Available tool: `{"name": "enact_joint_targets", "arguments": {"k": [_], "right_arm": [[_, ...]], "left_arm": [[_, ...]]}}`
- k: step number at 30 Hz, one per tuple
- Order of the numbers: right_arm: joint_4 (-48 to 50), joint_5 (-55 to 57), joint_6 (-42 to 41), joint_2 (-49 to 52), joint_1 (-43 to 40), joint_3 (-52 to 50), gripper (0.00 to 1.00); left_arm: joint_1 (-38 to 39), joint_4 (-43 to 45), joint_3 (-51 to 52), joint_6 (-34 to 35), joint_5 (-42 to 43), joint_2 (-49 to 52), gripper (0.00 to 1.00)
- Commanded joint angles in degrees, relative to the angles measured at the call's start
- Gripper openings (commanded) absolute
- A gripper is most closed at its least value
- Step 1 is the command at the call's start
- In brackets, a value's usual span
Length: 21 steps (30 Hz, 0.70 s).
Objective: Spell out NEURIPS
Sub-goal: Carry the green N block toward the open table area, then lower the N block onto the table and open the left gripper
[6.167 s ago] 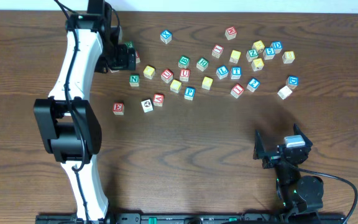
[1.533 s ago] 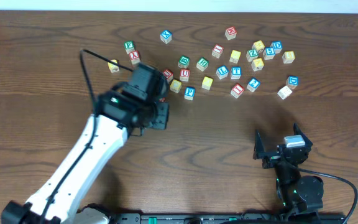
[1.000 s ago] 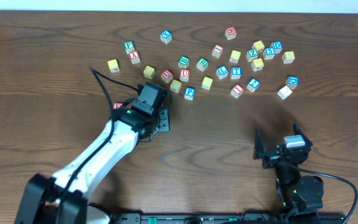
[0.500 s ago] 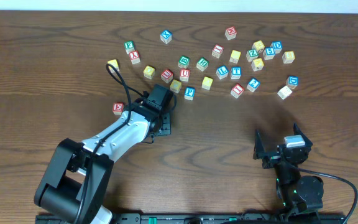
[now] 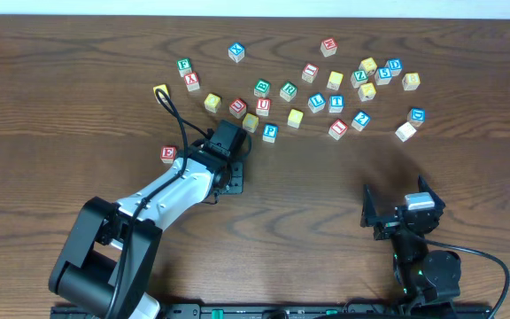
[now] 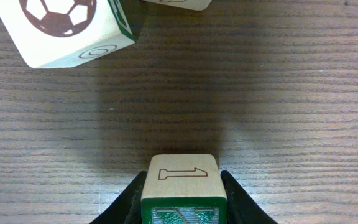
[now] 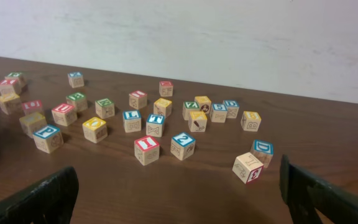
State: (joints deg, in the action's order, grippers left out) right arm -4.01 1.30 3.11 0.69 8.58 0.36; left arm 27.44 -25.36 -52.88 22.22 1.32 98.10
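The left gripper (image 6: 181,208) is clamping tight on the green N cube (image 6: 181,180), w/ 1 black finger pressing on each side. The cube's green-printed face is pointing back at the wrist cam and a plain outlined face is pointing ahead. It's hanging low over the table (image 6: 291,124); can't tell if the cube is actually touching the wood. Just ahead in that wrist view, a soccer-ball cube (image 6: 61,28) is lying skewed at the top left, apart from the N. The edge of another cube (image 6: 176,3) is peeking in beside it.

From overhead, that gripper is sitting left of the table's middle, w/ its arm stretching up from the bottom edge, & the N is hiding underneath it. The red E cube (image 5: 168,153) is lying on its own, near the arm on its left side. The blue P cube (image 5: 270,133) is sitting at the lower edge of the scattered bunch, up & to the right of the gripper. The other cubes are spreading across the top of the table toward the right; most letters are too small to read.

The right gripper (image 5: 395,211) is resting at the bottom right, well apart from the cubes, w/ its jaws gaping wide & nothing btw them. Its cam is looking across at the pile, w/ a blue T cube (image 7: 155,119) & a red-topped cube (image 7: 145,144) showing near the front.
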Motion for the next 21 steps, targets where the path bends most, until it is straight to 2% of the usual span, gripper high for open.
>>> {"name": "enact_joint_targets", "arguments": {"k": [1,21], "right_arm": [[-0.2,0.5,-0.7,-0.3,-0.5,0.0,0.99],[-0.1,0.5,-0.7,-0.2,-0.4,0.0,0.99]], "left_arm": [[0.0,-0.2,-0.6,-1.7,-0.4,0.4,0.12],[0.0,-2.0,-4.3,-3.6,-0.5,1.1,0.13]]}}
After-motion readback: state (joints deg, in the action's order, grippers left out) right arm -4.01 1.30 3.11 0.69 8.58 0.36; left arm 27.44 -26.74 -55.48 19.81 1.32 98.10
